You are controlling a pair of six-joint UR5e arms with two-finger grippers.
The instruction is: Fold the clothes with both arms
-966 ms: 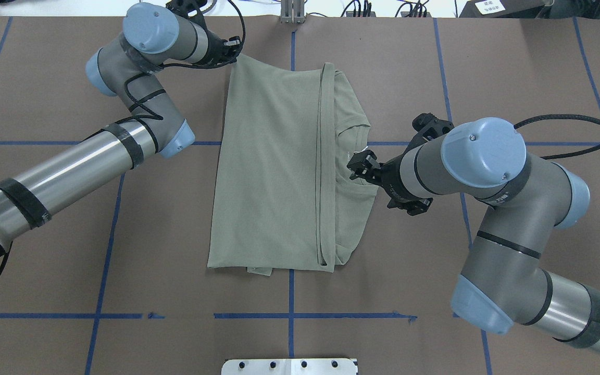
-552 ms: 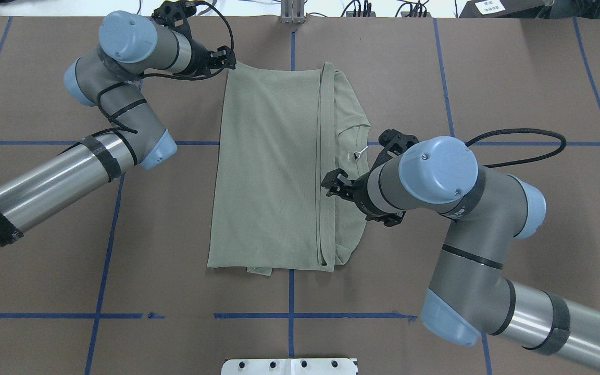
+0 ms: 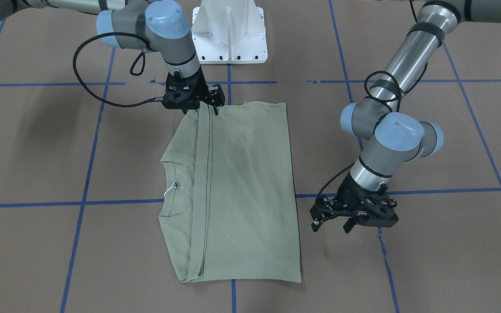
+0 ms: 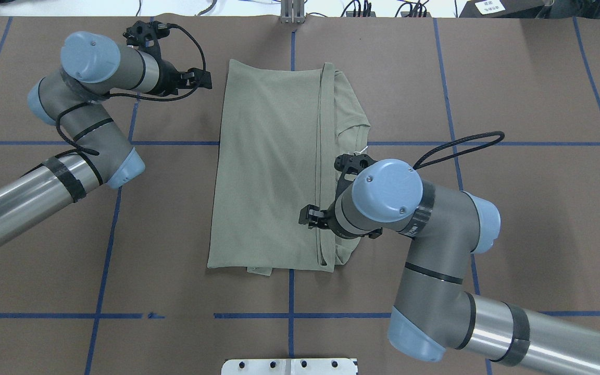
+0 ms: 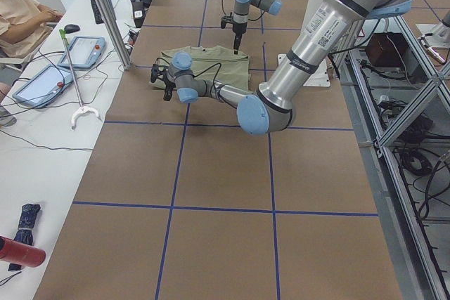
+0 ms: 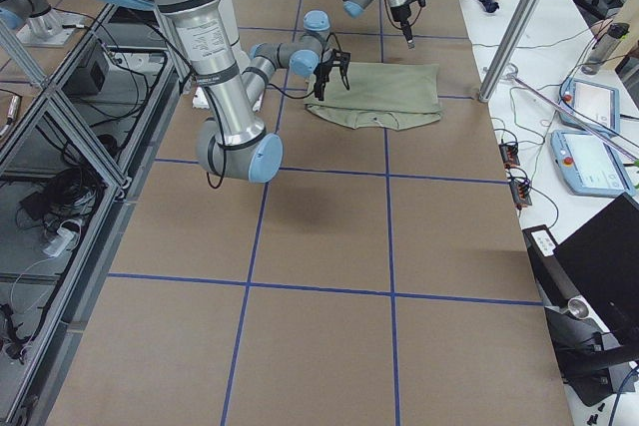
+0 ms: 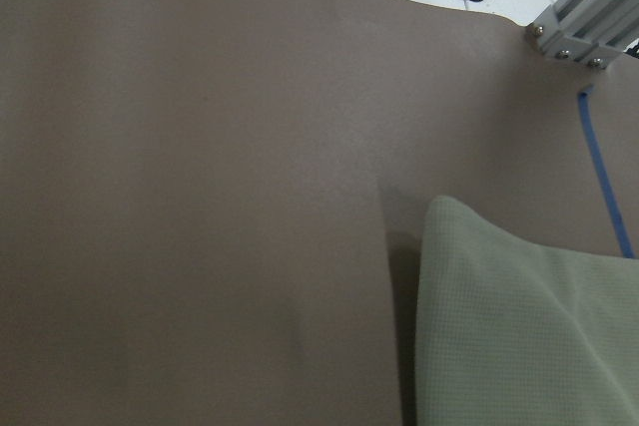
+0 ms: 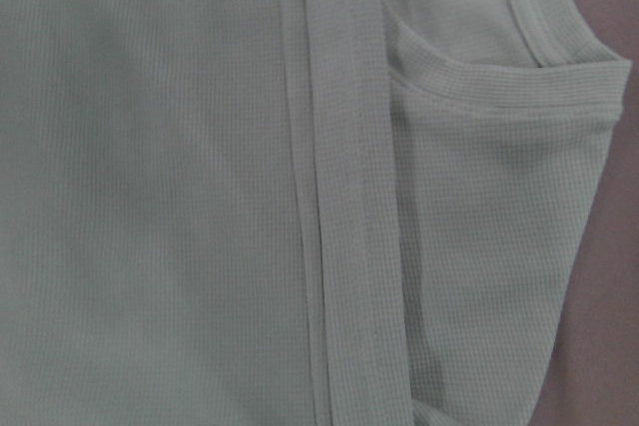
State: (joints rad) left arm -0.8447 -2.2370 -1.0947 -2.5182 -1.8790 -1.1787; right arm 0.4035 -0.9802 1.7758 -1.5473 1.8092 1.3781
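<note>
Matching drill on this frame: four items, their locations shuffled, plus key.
1. left gripper
2. right gripper
3. tag string
4. white pedestal

a. at the collar of the shirt
b. over the shirt's folded edge band
c. over bare table, beside the shirt
d. at the robot's side of the table, off the shirt

Pairs: 1-c, 2-b, 3-a, 4-d
</note>
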